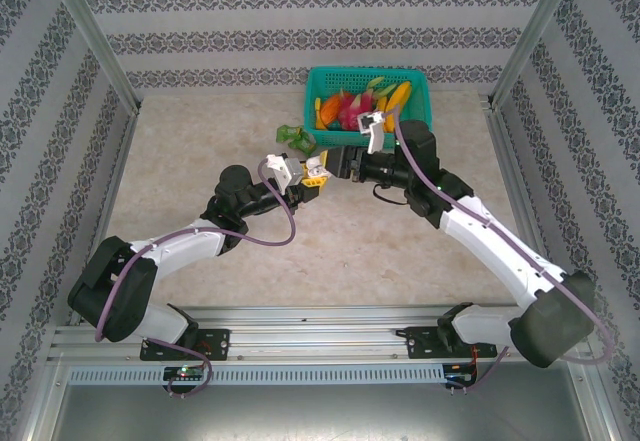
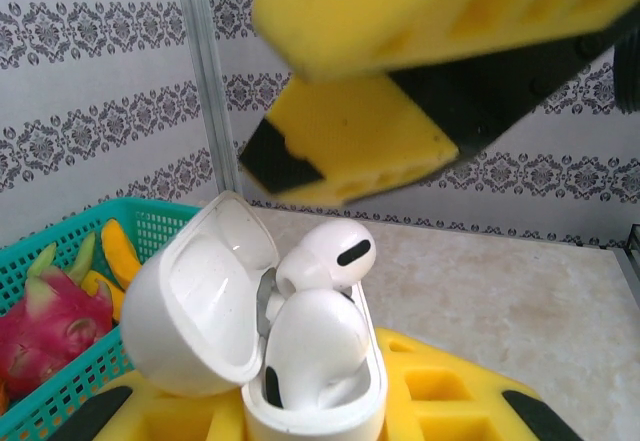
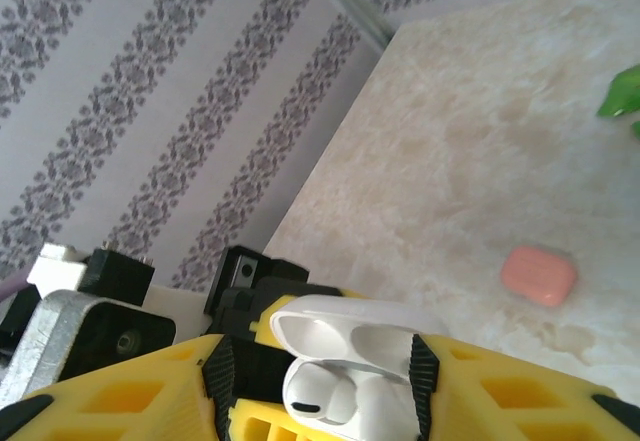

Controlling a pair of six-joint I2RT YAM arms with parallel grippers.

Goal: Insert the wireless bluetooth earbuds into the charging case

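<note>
both arms meet over the middle of the beige marbled tabletop (image 1: pixel 190 151), in front of a teal plastic mesh basket (image 1: pixel 368 71) holding toy fruit (a pink dragon fruit (image 2: pixel 45 323) among yellow and orange pieces). left gripper (image 1: pixel 306 177): yellow fingers clenched on the base of a white rounded plastic charging case (image 2: pixel 300 426), held up off the tabletop with its opening upward. case lid (image 2: pixel 195 301) is hinged open and tipped back toward the basket side in the left wrist view. two white plastic earbuds are in the case. the nearer earbud (image 2: pixel 315 346) sits low in its well. the farther earbud (image 2: pixel 325 253) stands higher, dark oval vent facing out, touching the nearer one; cannot tell whether it is fully seated. right gripper (image 3: pixel 320 376): yellow, black-tipped fingers spread apart, gripping nothing, poised just above the open case. in the left wrist view there is a clear gap between its lower finger and the farther earbud. in the right wrist view the case opening lies between its two fingertips. a small salmon-pink rounded case (image 3: pixel 538 274), apparently closed, lies on the tabletop well apart from both grippers. a green leafy object (image 1: pixel 296 139) lies on the tabletop just beside the basket's near left corner.
</note>
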